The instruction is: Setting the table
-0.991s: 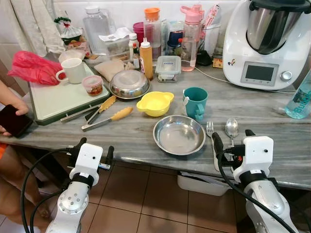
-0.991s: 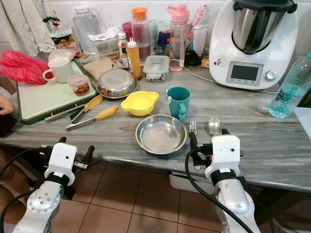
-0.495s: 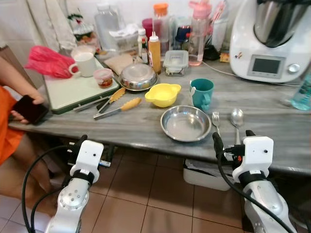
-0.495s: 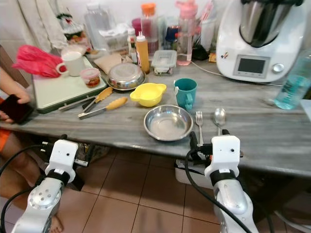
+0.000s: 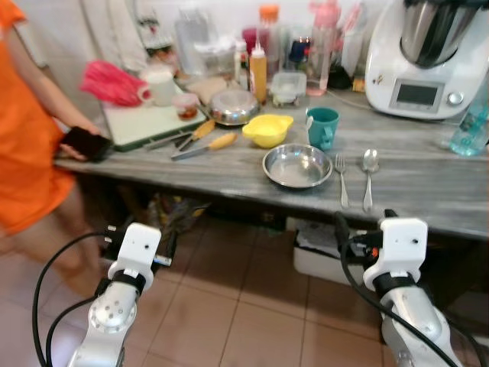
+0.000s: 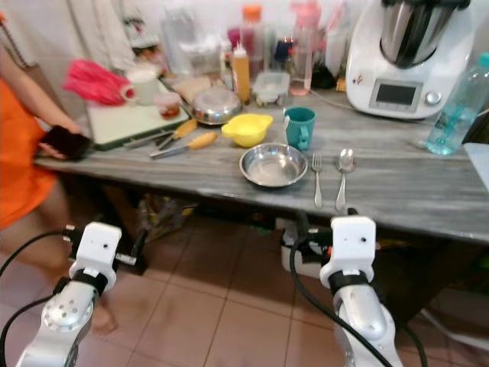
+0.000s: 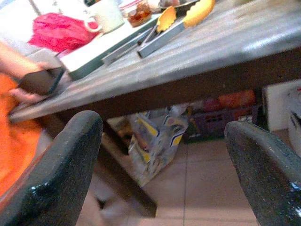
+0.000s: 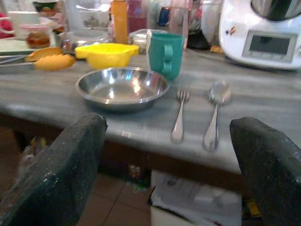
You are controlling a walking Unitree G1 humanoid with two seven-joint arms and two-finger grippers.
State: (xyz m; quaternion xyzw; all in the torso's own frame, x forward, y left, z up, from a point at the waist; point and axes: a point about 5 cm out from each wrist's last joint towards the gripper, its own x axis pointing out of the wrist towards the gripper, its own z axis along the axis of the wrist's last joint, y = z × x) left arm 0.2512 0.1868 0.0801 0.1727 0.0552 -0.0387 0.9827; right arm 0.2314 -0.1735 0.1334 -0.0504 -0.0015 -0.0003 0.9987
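Both end effectors, left (image 7: 160, 165) and right (image 8: 169, 165), hang wide open in front of the grey marble surface (image 6: 397, 187); round steel bowl (image 6: 273, 164), fork (image 6: 318, 177), spoon (image 6: 343, 174) lie side by side.

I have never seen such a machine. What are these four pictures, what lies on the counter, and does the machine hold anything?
It is a walking robot with two silver arms. Two pictures come from cameras in its head, looking down. The other two come from a camera on each wrist, looking along the black fingers. The left gripper and right gripper are open, in front of the counter, and hold nothing. On the counter lie a steel bowl, with a fork and a spoon to its right, and a teal cup and a yellow bowl behind it. A person in orange stands at the left end.
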